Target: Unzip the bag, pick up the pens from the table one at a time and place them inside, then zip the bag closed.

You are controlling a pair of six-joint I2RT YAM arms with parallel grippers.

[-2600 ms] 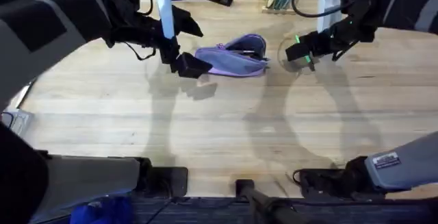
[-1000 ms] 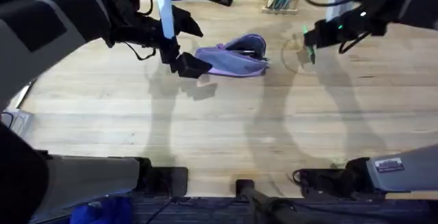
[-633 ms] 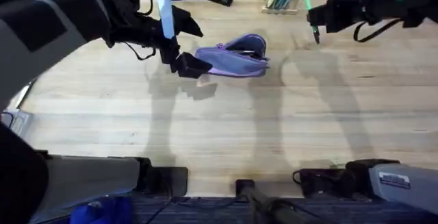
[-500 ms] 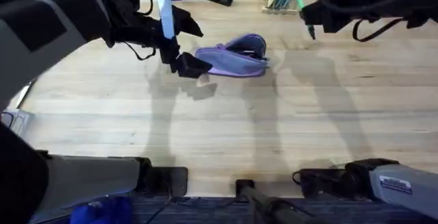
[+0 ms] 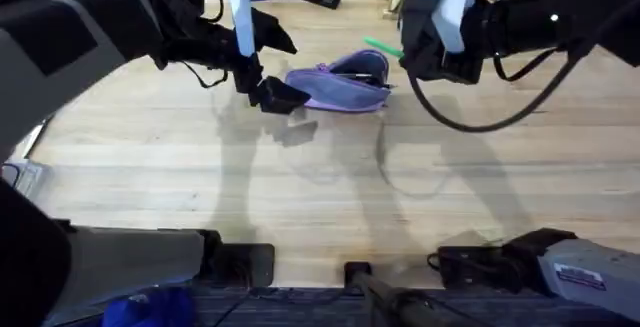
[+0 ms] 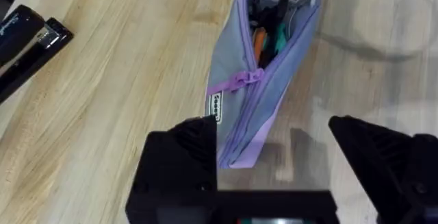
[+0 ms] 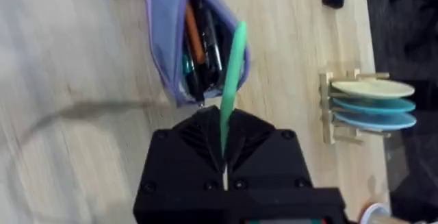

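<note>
- Overhead: the purple bag lies on the table toward 12 o'clock, unzipped, mouth end toward 2 o'clock. The left gripper sits at the bag's 9 o'clock end, hovering above it. The right gripper hangs just off the bag's 3 o'clock side, with the green pen sticking out toward 10 o'clock, its tip over the open mouth.
- Left wrist: fingers spread wide either side of the bag's closed end, one finger above the fabric, the other clear of it. A dark pen and some orange and teal stuff poke out of the open far end. A black stapler lies off toward 9 o'clock.
- Right wrist: jaws pressed tight on the green pen, which points straight at the open bag just ahead; pen tip is over the mouth, not inside. A rack of plates stands at 3 o'clock.
</note>
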